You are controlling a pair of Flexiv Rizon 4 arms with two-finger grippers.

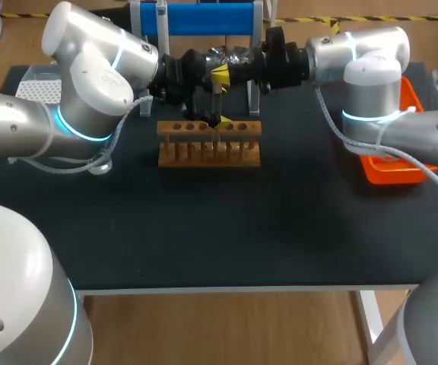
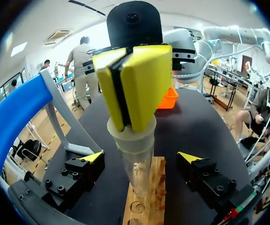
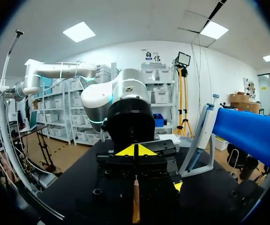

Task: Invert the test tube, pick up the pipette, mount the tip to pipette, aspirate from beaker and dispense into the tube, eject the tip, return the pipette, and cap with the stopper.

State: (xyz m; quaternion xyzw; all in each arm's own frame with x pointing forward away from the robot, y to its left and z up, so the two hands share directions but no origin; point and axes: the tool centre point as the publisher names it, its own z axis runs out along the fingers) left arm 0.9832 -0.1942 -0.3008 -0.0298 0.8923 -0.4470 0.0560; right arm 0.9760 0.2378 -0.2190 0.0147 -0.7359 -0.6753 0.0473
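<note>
A clear test tube point(image 1: 217, 95) point(image 2: 138, 161) stands upright, a whitish stopper in its upper end, its lower end at the wooden rack point(image 1: 208, 153) point(image 2: 149, 197). My right gripper point(image 1: 219, 74) point(image 2: 128, 93) point(image 3: 136, 151) is directly above it. Its yellow tips are pressed together on the stopper, and nothing shows between them. My left gripper point(image 1: 220, 106) point(image 2: 140, 157) is open, one finger on each side of the tube without touching it. The pipette point(image 1: 162, 19) point(image 3: 201, 133) hangs on the blue-topped stand point(image 1: 204, 17) behind the rack. The beaker is hidden.
An orange tray point(image 1: 390, 171) lies at the table's right side under my right arm. A white tip box point(image 1: 40, 85) sits at the back left. Both arms meet over the rack, crowding the space above it. The dark tabletop point(image 1: 219, 228) stretches in front of the rack.
</note>
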